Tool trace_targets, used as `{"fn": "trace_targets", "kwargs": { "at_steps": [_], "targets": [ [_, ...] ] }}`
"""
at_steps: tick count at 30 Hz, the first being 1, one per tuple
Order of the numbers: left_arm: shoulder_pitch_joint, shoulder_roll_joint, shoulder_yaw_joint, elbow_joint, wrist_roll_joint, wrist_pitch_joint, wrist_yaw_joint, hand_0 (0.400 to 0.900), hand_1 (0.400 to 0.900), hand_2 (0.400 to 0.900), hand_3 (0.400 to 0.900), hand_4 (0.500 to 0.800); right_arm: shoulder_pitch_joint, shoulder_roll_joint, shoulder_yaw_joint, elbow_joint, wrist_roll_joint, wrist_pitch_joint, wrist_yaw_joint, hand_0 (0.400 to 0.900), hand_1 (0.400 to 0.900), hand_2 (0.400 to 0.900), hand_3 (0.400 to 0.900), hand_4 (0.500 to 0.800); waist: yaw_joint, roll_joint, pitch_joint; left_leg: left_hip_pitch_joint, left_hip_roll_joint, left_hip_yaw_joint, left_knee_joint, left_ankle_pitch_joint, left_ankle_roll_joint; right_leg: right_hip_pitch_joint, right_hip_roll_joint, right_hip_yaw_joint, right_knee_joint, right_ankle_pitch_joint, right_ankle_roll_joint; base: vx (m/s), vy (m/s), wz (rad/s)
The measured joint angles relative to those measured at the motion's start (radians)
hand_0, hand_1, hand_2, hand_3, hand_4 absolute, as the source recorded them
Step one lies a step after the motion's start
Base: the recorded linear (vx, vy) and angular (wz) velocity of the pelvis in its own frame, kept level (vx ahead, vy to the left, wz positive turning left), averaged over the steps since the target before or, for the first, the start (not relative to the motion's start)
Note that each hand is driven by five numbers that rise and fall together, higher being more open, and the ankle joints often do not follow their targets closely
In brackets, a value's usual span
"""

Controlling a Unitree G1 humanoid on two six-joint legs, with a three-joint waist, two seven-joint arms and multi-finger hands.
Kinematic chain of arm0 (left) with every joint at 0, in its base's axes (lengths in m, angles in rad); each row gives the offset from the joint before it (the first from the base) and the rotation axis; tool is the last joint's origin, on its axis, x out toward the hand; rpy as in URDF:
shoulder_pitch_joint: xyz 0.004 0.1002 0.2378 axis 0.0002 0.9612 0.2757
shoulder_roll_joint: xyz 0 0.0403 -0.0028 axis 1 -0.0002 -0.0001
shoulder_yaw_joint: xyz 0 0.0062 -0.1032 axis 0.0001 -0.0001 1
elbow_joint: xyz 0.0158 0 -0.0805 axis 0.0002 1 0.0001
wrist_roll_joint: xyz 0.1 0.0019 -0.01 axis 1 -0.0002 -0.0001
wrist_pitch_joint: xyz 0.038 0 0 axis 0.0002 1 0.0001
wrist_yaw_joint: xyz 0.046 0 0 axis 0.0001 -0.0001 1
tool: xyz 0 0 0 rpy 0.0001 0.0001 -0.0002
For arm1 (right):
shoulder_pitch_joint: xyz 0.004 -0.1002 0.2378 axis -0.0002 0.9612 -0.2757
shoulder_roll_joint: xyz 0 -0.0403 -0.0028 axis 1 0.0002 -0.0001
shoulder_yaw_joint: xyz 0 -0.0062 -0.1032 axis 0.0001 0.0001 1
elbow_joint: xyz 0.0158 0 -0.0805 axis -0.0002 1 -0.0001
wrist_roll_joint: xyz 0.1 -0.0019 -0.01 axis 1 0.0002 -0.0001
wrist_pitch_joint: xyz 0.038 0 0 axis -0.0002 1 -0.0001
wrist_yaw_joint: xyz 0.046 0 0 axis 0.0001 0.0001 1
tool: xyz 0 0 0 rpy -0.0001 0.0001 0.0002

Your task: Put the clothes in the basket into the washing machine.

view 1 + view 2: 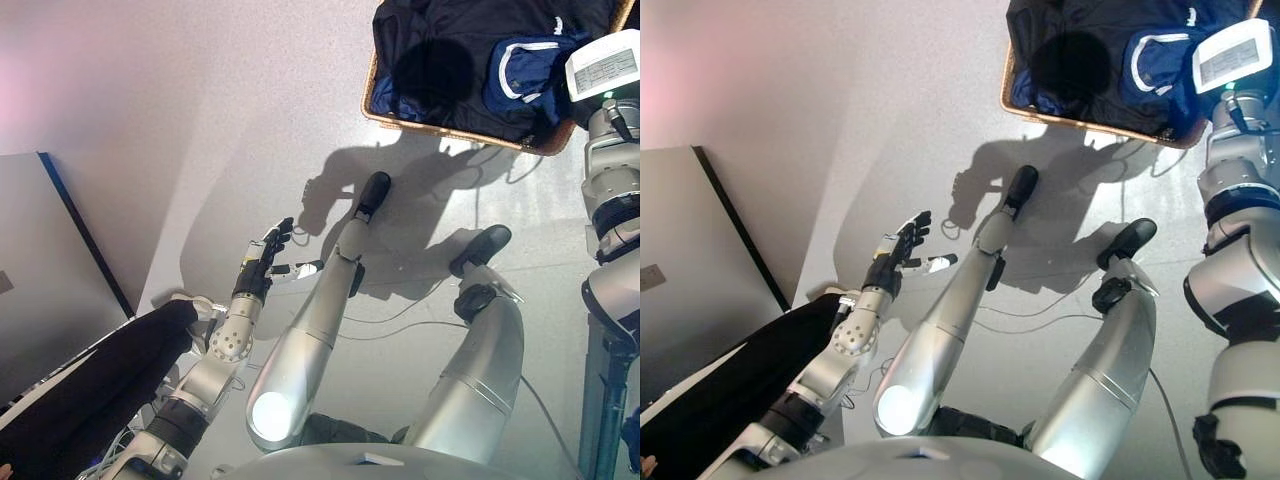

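A wicker basket (372,100) stands on the floor at the top right, filled with dark clothes (440,50) and a blue garment with white trim (525,65). My right arm reaches up to the basket's near right edge, and its hand is hidden behind the wrist. My left hand (268,258) is open and empty, fingers straight, held out above the floor at the centre left. A person's leg in black trousers is at the lower left, just beside my left forearm.
A grey flat panel with a dark edge (50,280) fills the left side. Light grey floor (250,120) spreads between it and the basket.
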Motion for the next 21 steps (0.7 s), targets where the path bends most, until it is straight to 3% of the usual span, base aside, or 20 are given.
{"fn": "trace_targets", "kwargs": {
  "at_steps": [8, 11, 16, 21],
  "targets": [
    [-0.013, 0.001, -0.001, 0.0, 0.002, 0.0, 0.018, 0.9, 0.9, 0.9, 0.9, 0.8, 0.001, 0.005, -0.039, -0.015, 0.051, 0.003, -0.052, 0.4, 0.4, 0.4, 0.4, 0.5, -0.006, 0.0, 0.0, 0.002, 0.003, 0.003, 0.0, 0.004, 0.005, 0.004, 0.003, 0.0, -0.006, 0.003, -0.003, 0.01, 0.004, -0.06],
    [-0.022, 0.001, 0.0, 0.002, 0.002, 0.0, 0.035, 0.9, 0.9, 0.9, 0.9, 0.8, 0.002, 0.026, -0.144, -0.066, 0.162, 0.01, -0.12, 0.4, 0.4, 0.4, 0.4, 0.5, -0.014, 0.0, 0.0, 0.007, 0.015, 0.009, -0.001, 0.004, 0.007, 0.019, 0.022, 0.0, -0.035, 0.021, -0.006, -0.01, 0.015, -0.15],
    [-0.06, 0.001, 0.003, -0.001, 0.002, 0.002, 0.067, 0.9, 0.9, 0.9, 0.9, 0.8, 0.021, 0.103, -0.417, -0.254, 0.472, 0.008, -0.249, 0.4, 0.4, 0.4, 0.4, 0.5, -0.046, 0.0, 0.0, 0.033, 0.041, 0.031, -0.012, -0.002, 0.009, 0.053, 0.05, 0.005, -0.084, 0.046, -0.005, -0.01, 0.018, -0.2],
    [-0.086, -0.01, 0.006, 0.005, 0.003, 0.026, 0.085, 0.9, 0.9, 0.9, 0.9, 0.8, 0.07, 0.194, -0.681, -0.471, 0.793, -0.041, -0.375, 0.4, 0.4, 0.4, 0.4, 0.5, -0.084, -0.001, 0.001, 0.053, 0.064, 0.072, -0.038, 0.004, 0.023, 0.071, 0.08, 0.029, -0.151, 0.086, -0.003, 0.05, 0.025, -0.34]
  ]
}}
